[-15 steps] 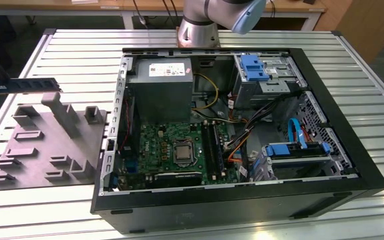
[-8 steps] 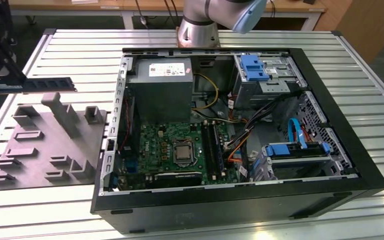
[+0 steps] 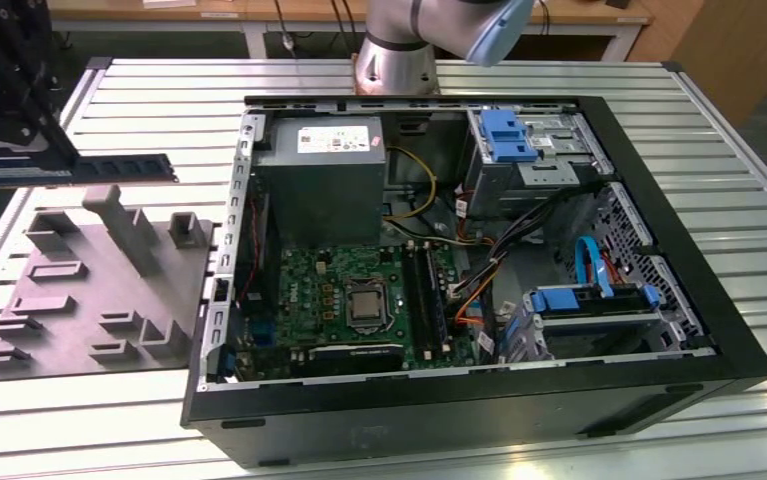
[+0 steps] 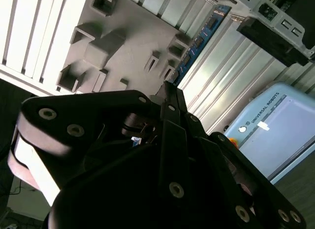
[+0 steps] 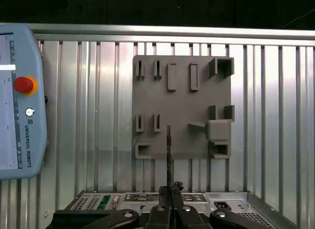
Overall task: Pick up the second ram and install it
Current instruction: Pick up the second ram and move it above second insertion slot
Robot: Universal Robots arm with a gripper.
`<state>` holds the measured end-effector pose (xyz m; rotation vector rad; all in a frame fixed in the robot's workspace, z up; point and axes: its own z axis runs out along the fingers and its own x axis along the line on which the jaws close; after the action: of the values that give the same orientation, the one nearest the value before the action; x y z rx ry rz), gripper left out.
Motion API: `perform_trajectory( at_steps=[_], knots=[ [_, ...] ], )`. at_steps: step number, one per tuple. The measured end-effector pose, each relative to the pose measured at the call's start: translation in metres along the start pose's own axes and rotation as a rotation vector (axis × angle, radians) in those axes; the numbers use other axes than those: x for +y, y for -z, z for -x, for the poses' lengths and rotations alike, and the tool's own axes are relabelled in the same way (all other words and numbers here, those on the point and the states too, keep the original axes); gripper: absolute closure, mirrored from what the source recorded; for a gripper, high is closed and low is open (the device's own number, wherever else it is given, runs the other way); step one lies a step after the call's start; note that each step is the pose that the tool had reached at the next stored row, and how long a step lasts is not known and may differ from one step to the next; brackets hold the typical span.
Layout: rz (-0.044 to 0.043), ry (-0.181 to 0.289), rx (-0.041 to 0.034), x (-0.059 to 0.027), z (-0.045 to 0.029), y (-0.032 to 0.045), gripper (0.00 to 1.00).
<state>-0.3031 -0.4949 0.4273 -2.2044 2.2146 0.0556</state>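
One stick is in hand: the gripper (image 5: 169, 192) has its fingers (image 5: 158, 215) clamped on the second ram (image 3: 116, 167), seemingly near its middle. The stick juts out level above the grey fixture (image 3: 90, 290), by the table (image 3: 703, 200) edge on the exterior view's left. I'd move slowly and keep it level, since those free ends could lever in the grip. Farther off, the open computer case (image 3: 737, 340) holds the black memory slots (image 3: 426, 290), well apart from the stick.
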Motion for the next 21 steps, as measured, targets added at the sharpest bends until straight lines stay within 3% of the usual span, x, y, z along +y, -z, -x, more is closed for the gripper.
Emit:
perform_trajectory(
  at_steps=[21],
  knots=[
    [0.0,0.0,0.0,-0.062,0.0003,0.0006,0.89]
  ],
)
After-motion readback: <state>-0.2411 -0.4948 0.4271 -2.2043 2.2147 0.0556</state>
